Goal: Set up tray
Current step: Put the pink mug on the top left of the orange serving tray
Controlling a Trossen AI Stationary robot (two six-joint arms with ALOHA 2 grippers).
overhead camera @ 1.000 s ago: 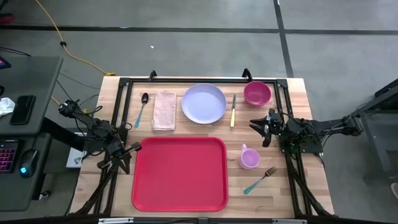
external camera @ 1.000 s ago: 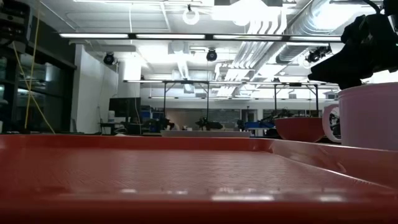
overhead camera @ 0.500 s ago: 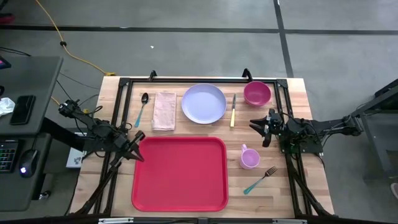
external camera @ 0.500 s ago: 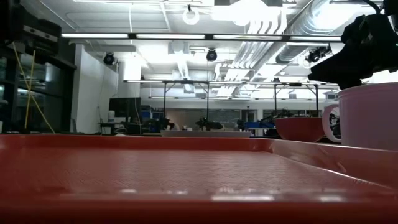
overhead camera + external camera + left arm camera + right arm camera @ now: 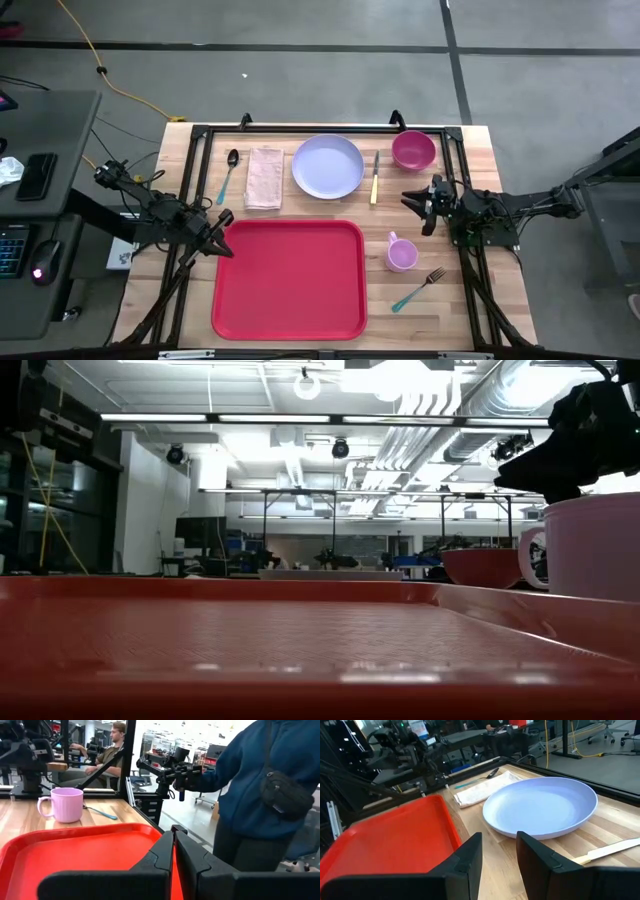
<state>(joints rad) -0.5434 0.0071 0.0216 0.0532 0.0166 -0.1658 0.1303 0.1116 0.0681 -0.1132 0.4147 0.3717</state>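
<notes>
High view looks straight down on the wooden table point(image 5: 480, 150). The big red tray point(image 5: 288, 280) lies flat in the middle, near the front edge. It is smooth plastic with round corners and a low rim. Behind it sit a spoon point(image 5: 228, 173), a folded cloth napkin point(image 5: 265, 177), a round pale blue plate point(image 5: 328, 166), a knife point(image 5: 375, 176) and a dark pink bowl point(image 5: 413, 150). A pink mug point(image 5: 400, 253) and a fork point(image 5: 418, 289) lie to the tray's right.

The left gripper point(image 5: 222, 238) is at the tray's left rim, by the back corner. Its wrist view shows the two fingers nearly closed, with the tray's red showing in the thin slit between them. That view also shows a person in a blue top point(image 5: 270, 785) standing past the table, which the high view does not.

The right gripper point(image 5: 418, 206) waits between the bowl and the mug. Its wrist view shows the fingers a little apart, holding nothing.

Low view shows tiny bumps on the tray floor.
</notes>
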